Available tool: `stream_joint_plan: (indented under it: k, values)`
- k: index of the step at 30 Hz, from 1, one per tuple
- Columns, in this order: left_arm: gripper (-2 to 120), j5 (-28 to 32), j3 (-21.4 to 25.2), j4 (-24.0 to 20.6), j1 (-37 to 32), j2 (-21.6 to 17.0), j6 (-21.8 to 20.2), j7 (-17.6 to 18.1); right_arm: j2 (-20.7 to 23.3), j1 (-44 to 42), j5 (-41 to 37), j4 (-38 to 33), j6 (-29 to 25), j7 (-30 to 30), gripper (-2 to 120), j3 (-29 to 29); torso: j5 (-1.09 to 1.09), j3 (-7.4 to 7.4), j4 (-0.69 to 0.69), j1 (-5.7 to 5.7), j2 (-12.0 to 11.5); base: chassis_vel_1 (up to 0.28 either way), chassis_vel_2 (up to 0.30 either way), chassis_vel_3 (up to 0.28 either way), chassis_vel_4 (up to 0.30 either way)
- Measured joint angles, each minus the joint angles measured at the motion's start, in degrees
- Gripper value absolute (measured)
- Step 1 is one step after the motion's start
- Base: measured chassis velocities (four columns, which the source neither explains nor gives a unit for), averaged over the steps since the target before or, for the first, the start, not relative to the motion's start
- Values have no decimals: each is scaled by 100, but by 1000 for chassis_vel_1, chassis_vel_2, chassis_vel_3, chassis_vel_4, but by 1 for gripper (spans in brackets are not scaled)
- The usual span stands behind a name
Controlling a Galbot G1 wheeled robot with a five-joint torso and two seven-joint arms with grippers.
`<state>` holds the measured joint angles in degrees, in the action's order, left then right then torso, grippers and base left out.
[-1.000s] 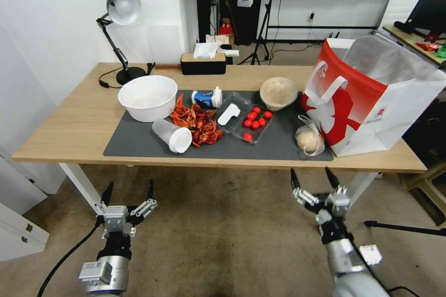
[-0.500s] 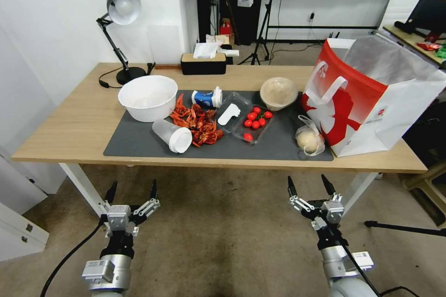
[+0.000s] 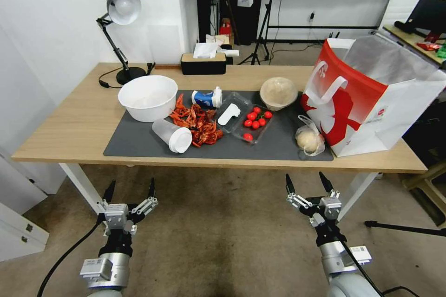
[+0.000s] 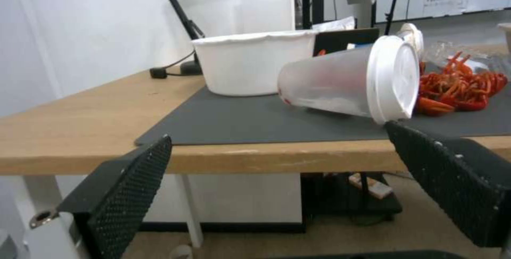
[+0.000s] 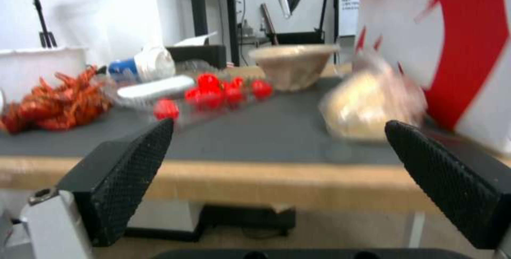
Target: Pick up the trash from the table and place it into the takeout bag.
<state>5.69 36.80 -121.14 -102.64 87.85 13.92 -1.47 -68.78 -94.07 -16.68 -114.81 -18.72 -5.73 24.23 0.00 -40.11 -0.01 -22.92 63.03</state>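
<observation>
- Head view: the left gripper [image 3: 129, 190] and the right gripper [image 3: 306, 184] hang below the near edge of the table [image 3: 60, 123], each with its two fingers spread apart and empty
- Up and ahead of the right gripper, nearest to it, lies the clear bag with the round tan item [image 3: 309, 139], touching the foot of the takeout bag [image 3: 371, 97], which stands open-topped further to that gripper's right
- Beyond it sits the tan lidded bowl [image 3: 278, 92]; a clear tray of cherry tomatoes [image 3: 253, 123] lies ahead and to the left of the right gripper
- Ahead of the left gripper the translucent white-lidded cup [image 3: 173, 135] lies on its side, with red crayfish shells [image 3: 197, 123], the blue-white paper cup [image 3: 207, 98] and a white bowl [image 3: 147, 97] behind
- Left wrist view: the tipped cup [image 4: 346, 80] looks light, thin-walled and free to roll; a hold across its body seems safer than the slippery lid. The shells [image 4: 460, 89] crowd one side
- Right wrist view: between the spread pads [image 5: 130, 167] the clear bag [image 5: 370, 105] shows blurred; it probably handles soft and limp, best pinched at the gathered top. The takeout bag [image 5: 468, 43] wall right behind leaves little room for the far finger
</observation>
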Motion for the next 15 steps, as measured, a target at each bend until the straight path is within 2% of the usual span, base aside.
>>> stream_joint_plan:
  k: [7, 9, 10, 11, 12, 15]
  values:
    - [100, 2, -28, 29, 63, -13, 15, -21, 100, 418, 12, -398, 654, -278, 100, -123, 0, 0, 1, 0, 0, 0, 0, 0, 0]
    - [100, 2, -59, 33, 75, -15, 16, -20, 197, 835, 65, -639, 1294, -671, 100, -269, 0, 0, 0, 0, 0, 0, 0, 0, 0]
    - [100, 2, -59, 33, 75, -15, 16, -20, 197, 835, 65, -639, 1294, -671, 100, -269, 0, 0, 0, 0, 0, 0, 0, 0, 0]
    - [100, 1, -64, 29, 75, -16, 16, -17, 239, 1119, 91, -755, 1770, -1005, 100, -352, 0, 0, 2, 0, 0, 0, 0, 0, 0]
    - [100, 1, -64, 29, 75, -16, 16, -17, 239, 1119, 91, -755, 1770, -1005, 100, -352, 0, 0, 2, 0, 0, 0, 0, 0, 0]
    - [100, -3, -64, -16, 48, -15, 13, -13, 314, 1660, 27, -889, 2786, -1638, 100, -481, 0, 0, 1, -2, 0, 0, 0, 0, 0]
